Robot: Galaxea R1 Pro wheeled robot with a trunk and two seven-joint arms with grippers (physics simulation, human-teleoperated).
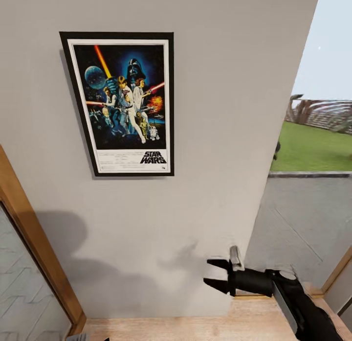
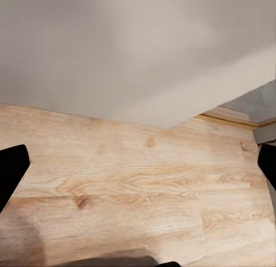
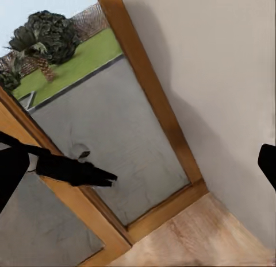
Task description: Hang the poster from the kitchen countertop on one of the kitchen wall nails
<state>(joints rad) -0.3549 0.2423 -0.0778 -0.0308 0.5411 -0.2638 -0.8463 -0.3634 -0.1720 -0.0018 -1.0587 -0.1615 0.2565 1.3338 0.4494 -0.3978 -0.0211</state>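
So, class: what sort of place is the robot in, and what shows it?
Probably an indoor room beside a glazed opening: a plain grey wall bearing the poster, a wooden floor, and a wood-framed window onto lawn.

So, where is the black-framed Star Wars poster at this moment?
In the head view, the black-framed Star Wars poster hangs flat on the grey wall, upper left, above the wooden door frame and up-left of the open right gripper.

Home interior: grey wall (image 1: 220, 135), wood floor (image 2: 138, 192), wood-framed glass door (image 3: 115, 152).
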